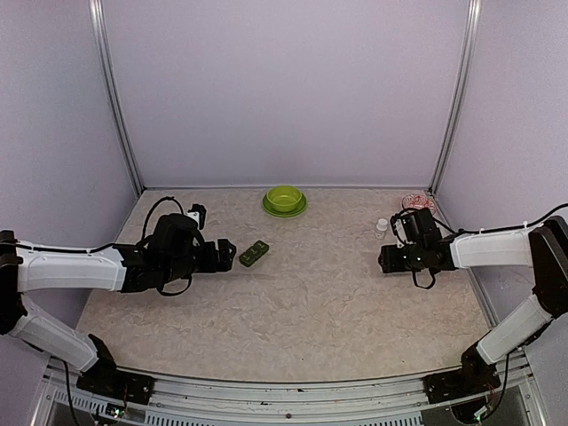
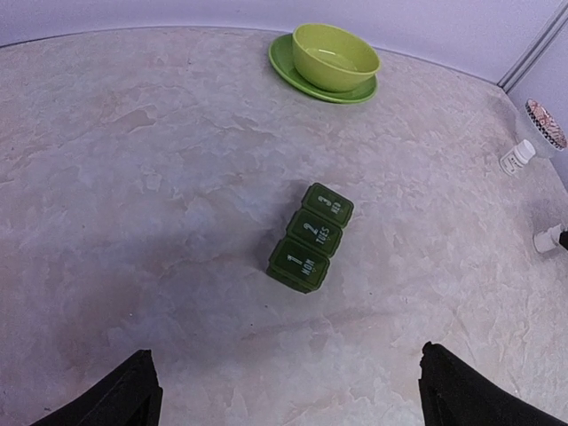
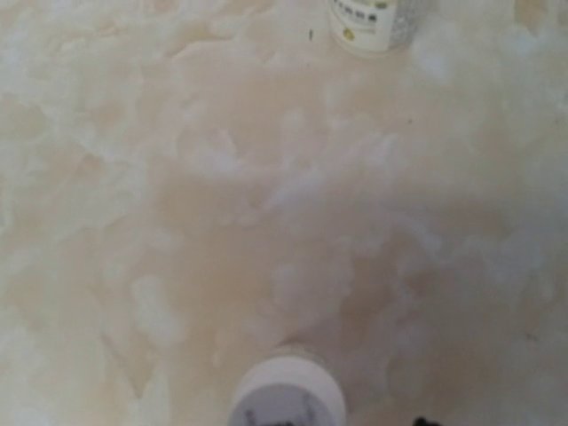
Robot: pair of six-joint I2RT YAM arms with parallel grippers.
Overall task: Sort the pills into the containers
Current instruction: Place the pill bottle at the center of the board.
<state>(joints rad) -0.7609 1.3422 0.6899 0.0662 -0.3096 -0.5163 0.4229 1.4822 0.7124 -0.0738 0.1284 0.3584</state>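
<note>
The dark green pill box (image 1: 255, 255) lay left of centre on the marbled table (image 1: 311, 311). Its three lids, marked MON, TUE and WED, were all down. The left gripper (image 1: 228, 253) hung just to the box's left without touching it. Its jaws stood wide apart with nothing between them, and its black fingertips (image 2: 120, 399) sat at the bottom corners of the left wrist view, with the box ahead of them. A lime green bowl (image 1: 284, 197) sat on a matching plate (image 2: 288, 71) by the back wall, well apart from the box. The right gripper (image 1: 387, 259) hung low over the right side of the table, far from the box, and its jaws were partly apart and closing. Its wrist view, blurred, showed a labelled white bottle (image 3: 373, 22) at the top edge and a white-capped bottle (image 3: 286, 399) at the bottom edge, with bare table between them.
</note>
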